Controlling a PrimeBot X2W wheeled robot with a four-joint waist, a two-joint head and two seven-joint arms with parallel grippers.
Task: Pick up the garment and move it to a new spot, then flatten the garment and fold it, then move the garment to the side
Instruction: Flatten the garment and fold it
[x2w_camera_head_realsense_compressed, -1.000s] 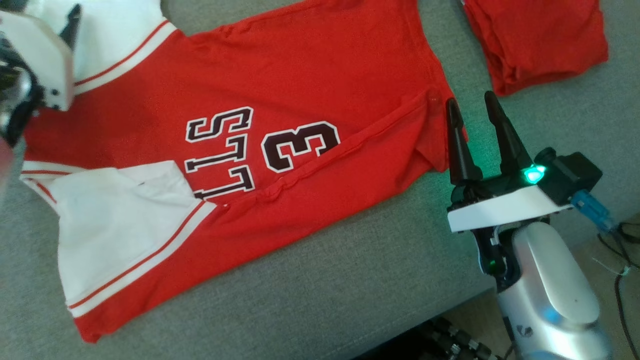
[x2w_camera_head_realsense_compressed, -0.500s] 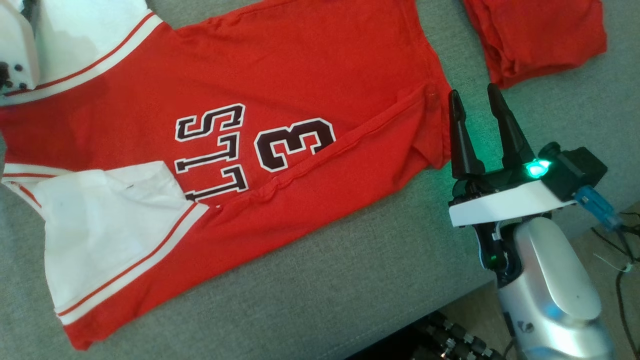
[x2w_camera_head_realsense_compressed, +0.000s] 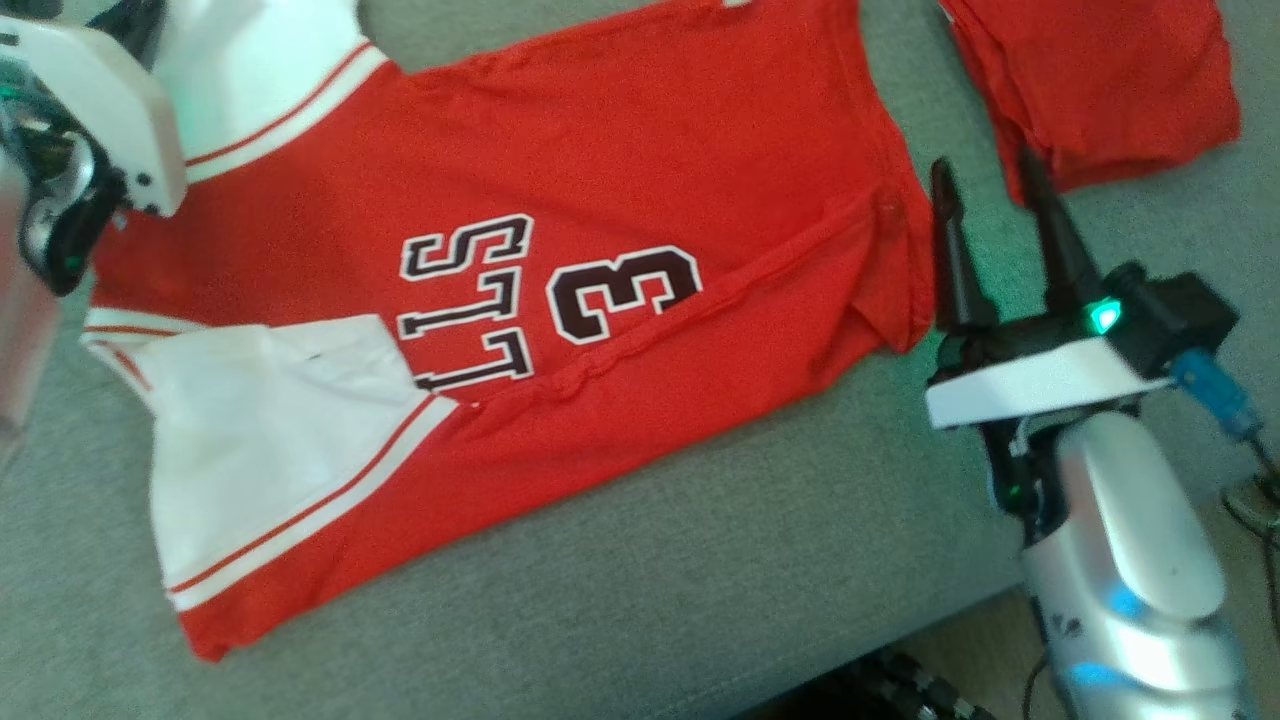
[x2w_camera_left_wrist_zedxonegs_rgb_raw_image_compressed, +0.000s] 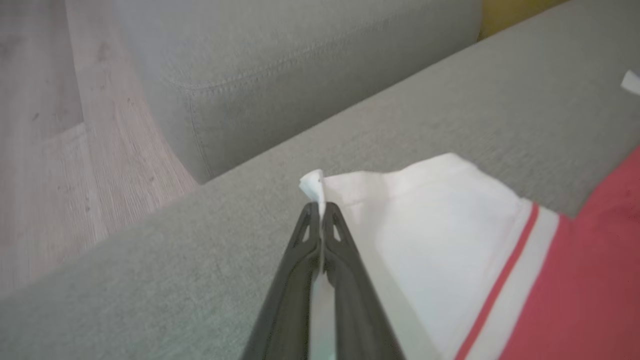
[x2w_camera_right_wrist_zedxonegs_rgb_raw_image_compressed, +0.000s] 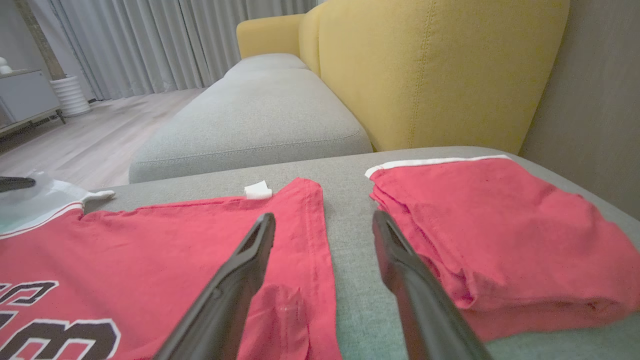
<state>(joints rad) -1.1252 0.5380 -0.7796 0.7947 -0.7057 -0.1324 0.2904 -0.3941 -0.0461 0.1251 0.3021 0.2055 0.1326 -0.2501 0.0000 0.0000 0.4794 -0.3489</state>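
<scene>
At ten o'clock, the left tool (x2w_camera_left_wrist_zedxonegs_rgb_raw_image_compressed: 320, 207) pinches a white sleeve corner of the soft red jersey (x2w_camera_head_realsense_compressed: 650, 170). At three o'clock, the right tool (x2w_camera_head_realsense_compressed: 985, 165) gapes over the woven grey sofa (x2w_camera_head_realsense_compressed: 700, 580).

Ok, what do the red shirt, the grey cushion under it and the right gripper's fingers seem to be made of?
The red shirt: soft matte knit, probably cotton or a blend; it creases and has stitched hems. The grey cushion: matte woven upholstery, with visible weave and a stitched seam. The right gripper, fingers: dark, smooth, slightly glossy, likely hard plastic.
</scene>
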